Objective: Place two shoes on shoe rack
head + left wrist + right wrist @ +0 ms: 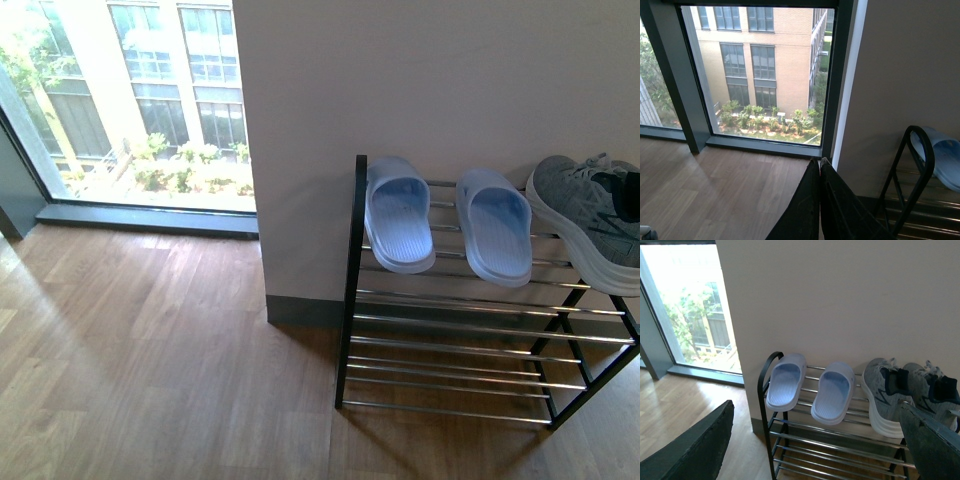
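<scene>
The black shoe rack (352, 300) with chrome bars stands against the wall at the right. On its top tier lie two pale blue slides (398, 215) (495, 228), and a grey sneaker (588, 215) lies to their right. Neither arm shows in the front view. From the right wrist I see both slides (785, 382) (834, 390) and two grey sneakers (885, 390) (936, 390) side by side on the rack (835, 432). My right gripper (816, 405) is open and empty in front of it. My left gripper (819, 161) is shut on nothing, left of the rack's side frame (920, 160).
A floor-to-ceiling window (130, 100) fills the left, with a dark sill (150, 218) at its foot. Wooden floor (150, 350) spreads in front of it. The white wall (420, 80) rises behind the rack, whose lower tiers (450, 375) carry nothing.
</scene>
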Controlling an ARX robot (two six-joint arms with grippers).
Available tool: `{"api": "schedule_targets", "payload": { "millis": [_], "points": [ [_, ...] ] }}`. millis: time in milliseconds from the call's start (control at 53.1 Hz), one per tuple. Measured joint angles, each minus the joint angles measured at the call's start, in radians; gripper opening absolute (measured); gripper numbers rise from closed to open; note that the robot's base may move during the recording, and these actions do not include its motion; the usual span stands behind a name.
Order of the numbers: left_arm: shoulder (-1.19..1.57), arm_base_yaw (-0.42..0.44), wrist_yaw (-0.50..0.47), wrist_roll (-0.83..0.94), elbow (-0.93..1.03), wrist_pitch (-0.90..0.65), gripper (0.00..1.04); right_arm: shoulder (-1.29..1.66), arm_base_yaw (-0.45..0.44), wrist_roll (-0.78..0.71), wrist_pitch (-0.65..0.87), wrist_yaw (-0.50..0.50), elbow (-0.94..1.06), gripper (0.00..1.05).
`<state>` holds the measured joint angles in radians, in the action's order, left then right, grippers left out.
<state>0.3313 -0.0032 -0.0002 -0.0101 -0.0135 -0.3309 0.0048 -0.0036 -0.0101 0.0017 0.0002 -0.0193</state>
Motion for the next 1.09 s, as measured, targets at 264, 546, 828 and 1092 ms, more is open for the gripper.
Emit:
{"api": "schedule_targets", "payload": {
  "millis": [264,546,828,1092],
  "points": [
    [-0.100,0.000,0.000,0.000,0.000,0.097,0.01,0.000,0.000,0.000,0.000,0.000,0.000,0.95],
    [-0.198,0.000,0.000,0.000,0.000,0.208,0.01,0.000,0.000,0.000,0.000,0.000,0.000,0.95],
    [-0.315,0.001,-0.001,0.001,0.000,0.331,0.01,0.000,0.000,0.000,0.000,0.000,0.000,0.95],
    [-0.315,0.001,0.000,0.001,0.000,0.331,0.01,0.000,0.000,0.000,0.000,0.000,0.000,0.96]
  ]
}}
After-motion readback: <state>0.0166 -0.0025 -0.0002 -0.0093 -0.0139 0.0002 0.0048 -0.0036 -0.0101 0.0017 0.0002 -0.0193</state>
